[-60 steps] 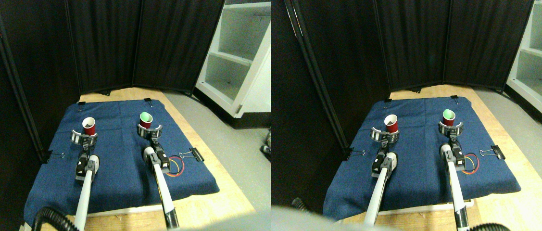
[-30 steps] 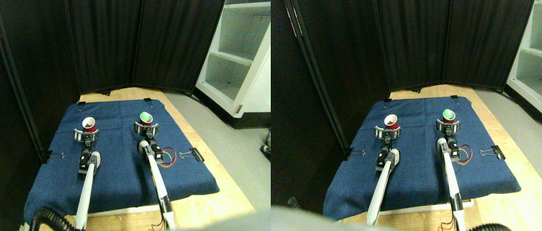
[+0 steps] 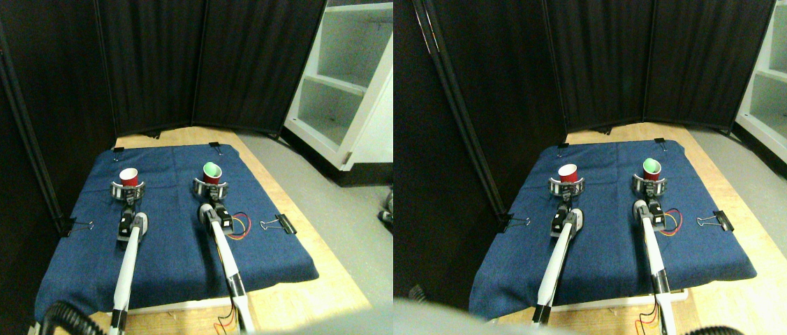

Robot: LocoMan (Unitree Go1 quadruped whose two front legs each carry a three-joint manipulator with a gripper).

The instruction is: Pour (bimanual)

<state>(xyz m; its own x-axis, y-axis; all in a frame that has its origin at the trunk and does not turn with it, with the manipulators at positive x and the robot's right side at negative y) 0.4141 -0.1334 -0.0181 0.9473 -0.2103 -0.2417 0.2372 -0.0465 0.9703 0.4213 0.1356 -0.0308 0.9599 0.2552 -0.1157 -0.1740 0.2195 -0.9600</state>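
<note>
Here, the left gripper (image 3: 128,188) is ringing the base of the red cup (image 3: 128,176), its curved jaws lying around the cup's lower wall, though whether they are pressing on it or standing slightly apart cannot be told at this size. The right gripper (image 3: 211,186) is sitting the same way around the foot of the second cup (image 3: 211,172), red outside with a green inside, and its grip is equally unclear. Both cups, two in all, are standing upright on the blue cloth (image 3: 177,244), the red one at about eleven o'clock on the cloth and the green-lined one at about one o'clock, well apart from each other; what is lying inside either cannot be made out. Open blue cloth is stretching between the two pale limbs and toward six o'clock. Two binder clips are showing clearly, one (image 3: 281,223) at the three o'clock edge and one (image 3: 70,226) at nine o'clock. The wooden table (image 3: 323,265) is showing beyond the cloth's right edge, black curtain panels (image 3: 211,63) are closing off twelve o'clock, and a white shelf unit (image 3: 348,77) is standing at two o'clock.
</note>
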